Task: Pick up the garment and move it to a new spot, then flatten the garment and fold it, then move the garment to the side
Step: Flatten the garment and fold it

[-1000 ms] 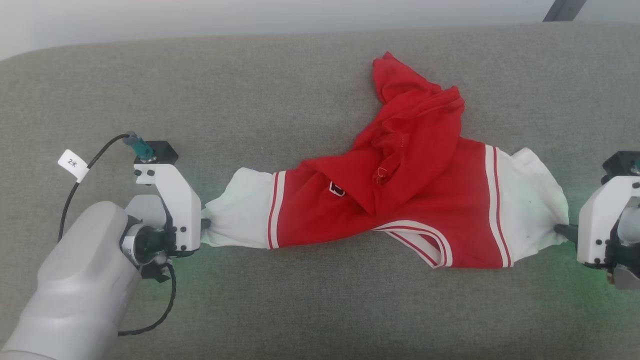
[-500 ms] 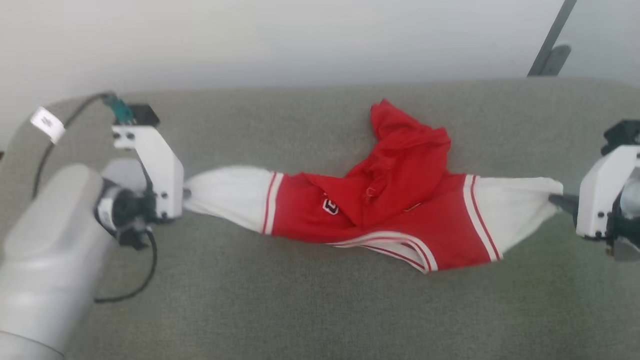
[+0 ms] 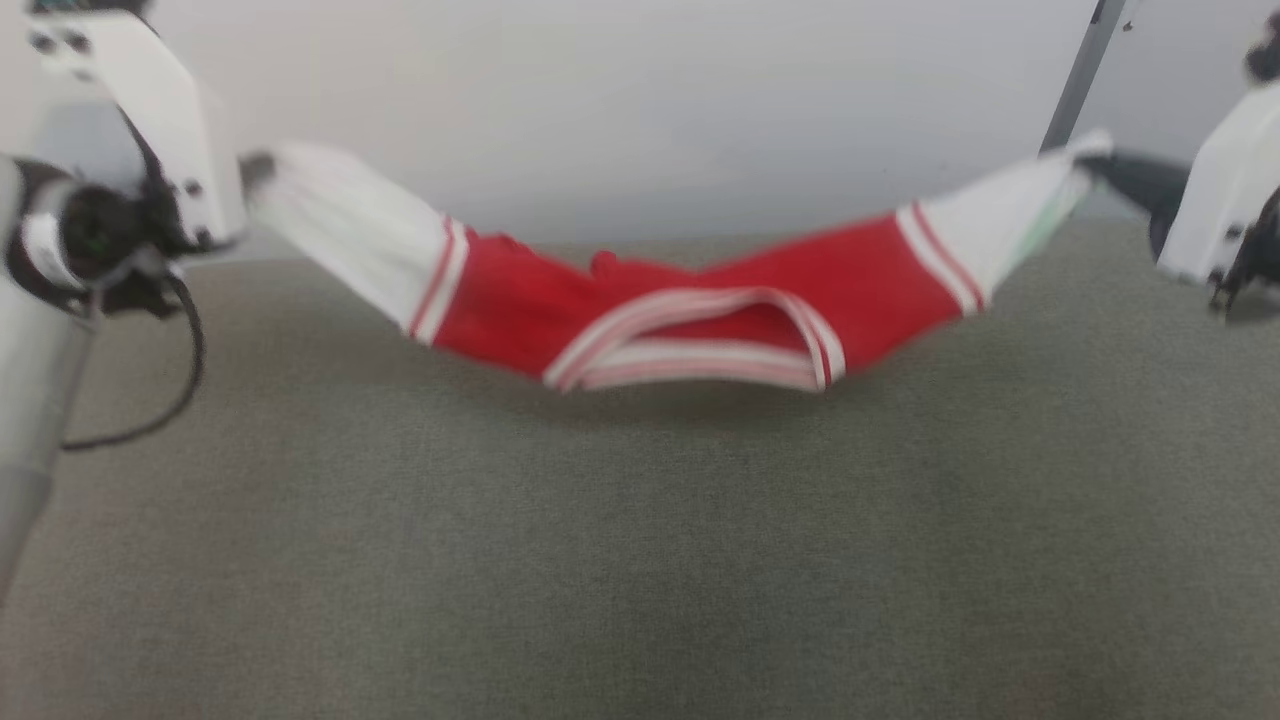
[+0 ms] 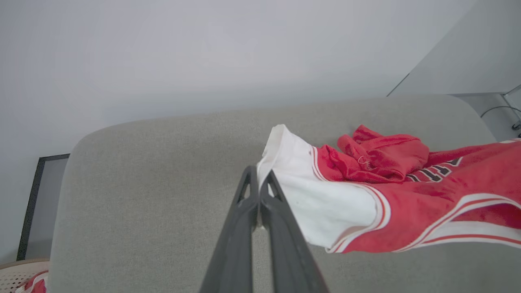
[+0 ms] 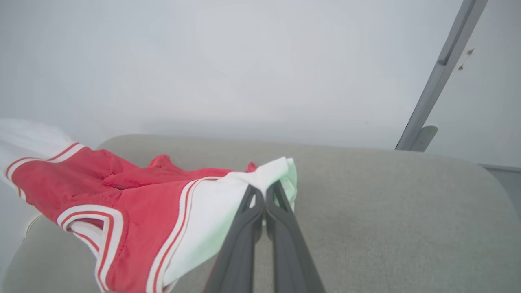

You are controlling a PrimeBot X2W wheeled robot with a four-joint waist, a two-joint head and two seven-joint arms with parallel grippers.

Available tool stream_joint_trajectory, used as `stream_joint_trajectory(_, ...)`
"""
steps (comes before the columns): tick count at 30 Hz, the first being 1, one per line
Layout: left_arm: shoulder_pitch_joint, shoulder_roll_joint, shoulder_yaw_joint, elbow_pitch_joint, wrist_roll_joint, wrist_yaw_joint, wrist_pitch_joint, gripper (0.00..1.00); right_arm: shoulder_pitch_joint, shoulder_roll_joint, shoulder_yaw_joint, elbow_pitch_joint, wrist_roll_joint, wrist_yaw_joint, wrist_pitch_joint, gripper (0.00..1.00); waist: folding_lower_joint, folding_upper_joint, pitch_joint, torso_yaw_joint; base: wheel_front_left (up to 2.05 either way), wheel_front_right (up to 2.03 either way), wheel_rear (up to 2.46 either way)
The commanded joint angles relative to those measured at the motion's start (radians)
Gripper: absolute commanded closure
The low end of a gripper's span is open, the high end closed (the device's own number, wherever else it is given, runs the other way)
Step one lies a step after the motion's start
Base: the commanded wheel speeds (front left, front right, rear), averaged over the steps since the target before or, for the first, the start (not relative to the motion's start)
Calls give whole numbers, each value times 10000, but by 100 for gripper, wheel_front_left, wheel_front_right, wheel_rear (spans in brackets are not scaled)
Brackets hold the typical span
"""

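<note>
One garment [image 3: 690, 320], a soft red jersey with two white sleeves and striped red-white trim, hung in a shallow curve between two grippers, its middle sagging close to the grey, coarse-woven cushion [image 3: 640, 560]; the left gripper [image 4: 259, 176] had its two slim dark fingers pressed shut on one sleeve end; the right gripper [image 5: 265, 189] pinched the other sleeve likewise; the banded neckline drooped as one flattened oval loop.
</note>
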Motion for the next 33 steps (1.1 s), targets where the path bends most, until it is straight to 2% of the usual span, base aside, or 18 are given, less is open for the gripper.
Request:
stream_joint_trajectory(1, -314, 100, 126, -48, 89, 62, -124, 100, -363, 27, -10, 3, 58, -14, -210, 100, 0, 0, -29, -25, 0, 0, 0)
stream_joint_trajectory(9, -1388, 311, 567, 121, 234, -48, -826, 100, -1923, 81, 174, 649, 50, -14, -1421, 100, 0, 0, -72, -124, 0, 0, 0)
stream_joint_trajectory(15, -1838, 319, 704, 321, 374, -178, -1428, 100, -2576, 74, 515, 1169, -80, -14, -1938, 100, 0, 0, -44, -176, 0, 0, 0)
stream_joint_trajectory(20, -2240, 224, 761, 822, 524, -403, -2206, 100, -3115, 105, 924, 1831, -419, -14, -2829, 100, 0, 0, 188, -219, 0, 0, 0)
stream_joint_trajectory(25, -2775, 55, 610, 1279, 1050, -672, -3294, 100, -3719, 10, 1439, 2306, -955, -14, -4238, 100, 0, 0, 800, -226, 0, 0, 0)
stream_joint_trajectory(33, -4397, -717, 336, 2239, 1892, -1019, -5581, 100, -5227, -70, 2389, 3516, -1756, -14, -7033, 100, 0, 0, 2408, -66, 0, 0, 0)
